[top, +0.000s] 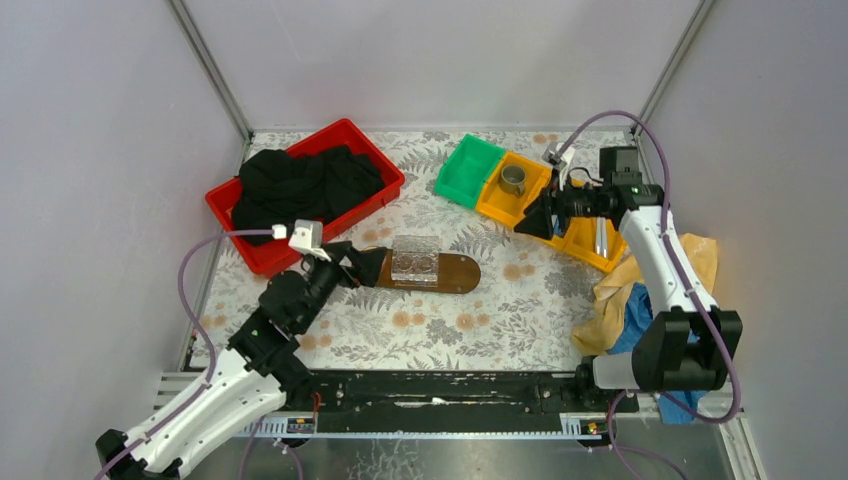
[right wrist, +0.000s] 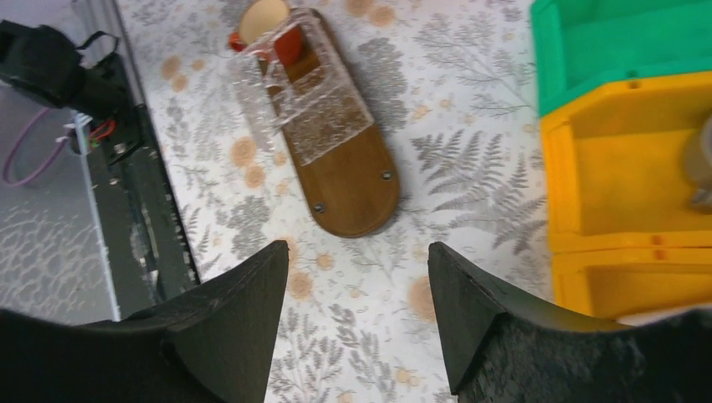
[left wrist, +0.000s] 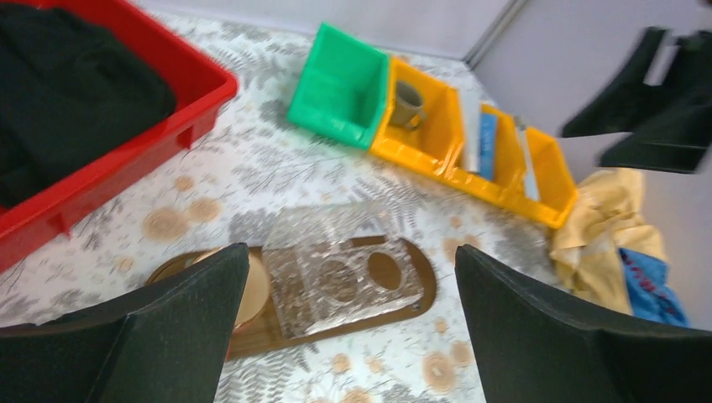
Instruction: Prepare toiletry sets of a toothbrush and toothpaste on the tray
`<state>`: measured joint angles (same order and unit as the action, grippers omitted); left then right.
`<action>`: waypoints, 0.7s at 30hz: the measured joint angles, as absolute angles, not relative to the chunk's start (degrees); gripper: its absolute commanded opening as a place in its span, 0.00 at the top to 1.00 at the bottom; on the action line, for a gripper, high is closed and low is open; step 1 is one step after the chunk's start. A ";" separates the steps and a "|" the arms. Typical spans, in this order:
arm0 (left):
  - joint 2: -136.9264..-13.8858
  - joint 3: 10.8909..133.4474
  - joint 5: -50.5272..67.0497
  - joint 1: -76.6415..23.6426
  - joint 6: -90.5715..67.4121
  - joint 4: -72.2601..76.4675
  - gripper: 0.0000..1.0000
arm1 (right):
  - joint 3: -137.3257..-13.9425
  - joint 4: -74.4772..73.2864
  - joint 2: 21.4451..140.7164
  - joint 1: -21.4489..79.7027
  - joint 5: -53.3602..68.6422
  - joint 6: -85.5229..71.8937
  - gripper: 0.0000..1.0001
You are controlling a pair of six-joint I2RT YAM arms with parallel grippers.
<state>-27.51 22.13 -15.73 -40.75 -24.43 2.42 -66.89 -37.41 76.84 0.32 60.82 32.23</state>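
1. The tray (top: 462, 273) is a dark brown wooden oval with rounded ends. It lies flat on the fern-printed tabletop (top: 500, 320), just below and ahead of the left claw (left wrist: 351, 252).
2. The left claw is released, its two dark fingers spread wide with nothing between them. From above, it hangs over the tray's left end.
3. A clear plastic holder (left wrist: 336, 269) sits across the middle of the tray, straight ahead of the left claw. A tan round piece (left wrist: 252, 290) rests on the tray end by one of the claw's fingers; what it is cannot be told.
4. Well ahead of the left claw and off to its right stands a row of yellow bins (left wrist: 395, 153). In one, a whitish toothpaste tube (left wrist: 470, 126) and a blue toothpaste tube (left wrist: 489, 144) lie side by side.
5. The toothbrush (left wrist: 526, 159) — a slim, pale stick — lies in the yellow compartment past the tubes.
6. The yellow bin nearest the green bin (left wrist: 323, 92) holds a dull metal cup (left wrist: 407, 105).
7. The red crate (left wrist: 143, 164), to the left of the left claw, holds a heap of black cloth (left wrist: 67, 101).
8. The right claw (right wrist: 357, 248) is released too, its fingers apart over bare tabletop. The tray is ahead of it, and the yellow and green bins are just beside it.
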 measured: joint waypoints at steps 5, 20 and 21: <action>-33.10 35.44 -9.69 -40.38 -24.86 -3.68 0.00 | -76.16 -38.72 84.79 1.74 52.36 32.36 0.32; -46.72 52.95 -0.78 -33.65 -12.71 -17.32 0.00 | -104.16 -42.02 114.08 10.37 27.11 38.11 0.40; -47.00 51.77 -0.73 -32.99 -12.03 -17.34 0.00 | -105.93 -42.33 115.74 10.39 26.41 38.54 0.40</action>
<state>-47.00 51.77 -0.73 -32.99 -12.03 -17.34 -105.93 -42.33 115.74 10.39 26.41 38.54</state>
